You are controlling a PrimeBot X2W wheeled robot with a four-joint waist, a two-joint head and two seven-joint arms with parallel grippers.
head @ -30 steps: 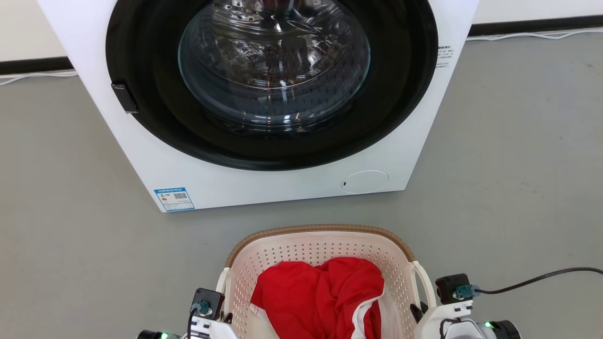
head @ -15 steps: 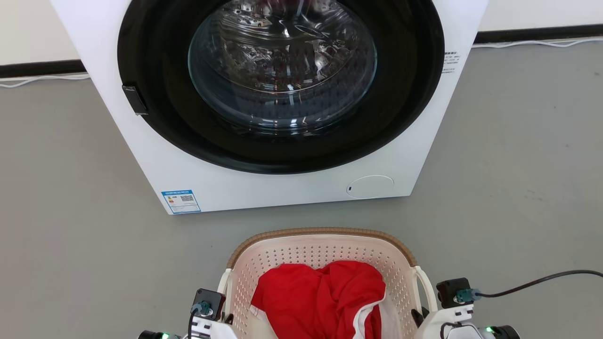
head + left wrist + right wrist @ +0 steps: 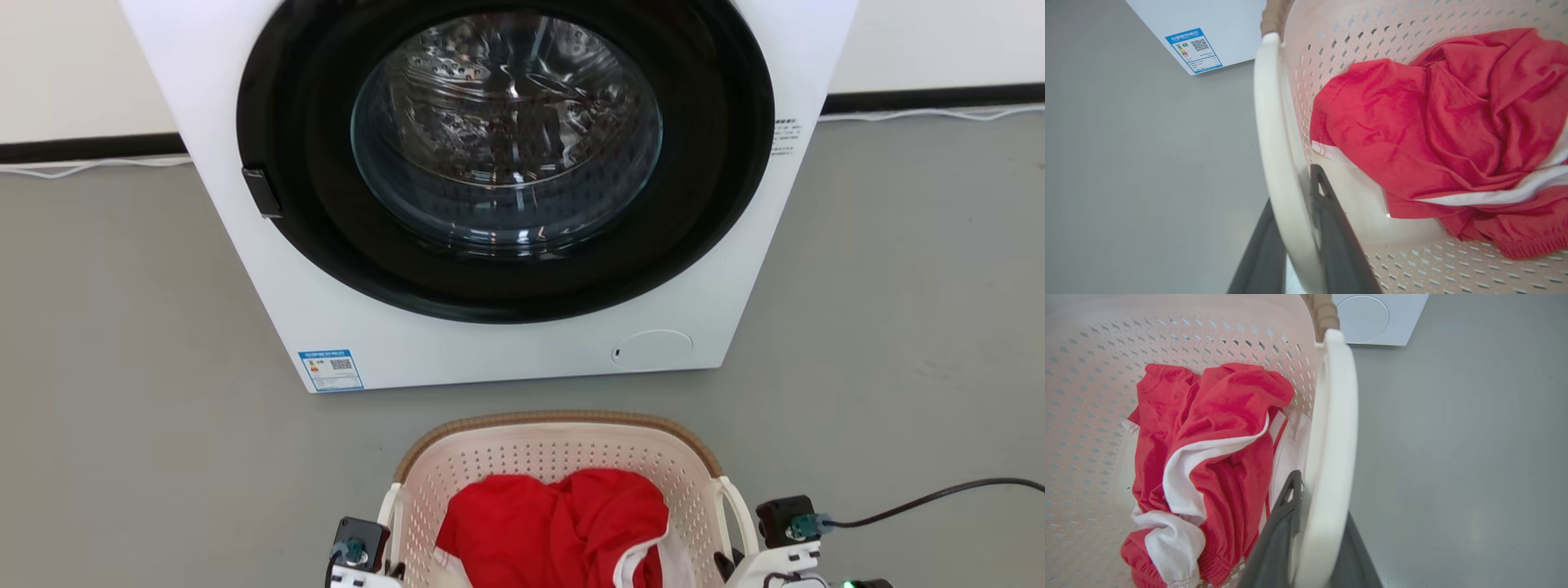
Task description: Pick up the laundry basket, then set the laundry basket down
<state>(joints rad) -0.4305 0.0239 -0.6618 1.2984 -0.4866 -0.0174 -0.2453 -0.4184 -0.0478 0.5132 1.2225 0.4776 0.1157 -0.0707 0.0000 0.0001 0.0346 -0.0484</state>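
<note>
Holding the laundry basket (image 3: 555,451) by its two side loops, at 6 o'clock in the head view, with the washer (image 3: 490,351) at 12 o'clock.
The left claw (image 3: 1294,192) is clamped on the left handle (image 3: 1274,122), one finger inside the loop and one outside; the right claw (image 3: 1323,494) grips the right handle (image 3: 1337,416) in the same way. I judge the basket light and fairly stiff, but the thin perforated plastic may flex, and the smooth handles could slide between the fingers, so both sides should move evenly. The red garment (image 3: 563,523) inside is soft and adds little weight. Whether the base touches the floor (image 3: 122,408), I cannot tell.
</note>
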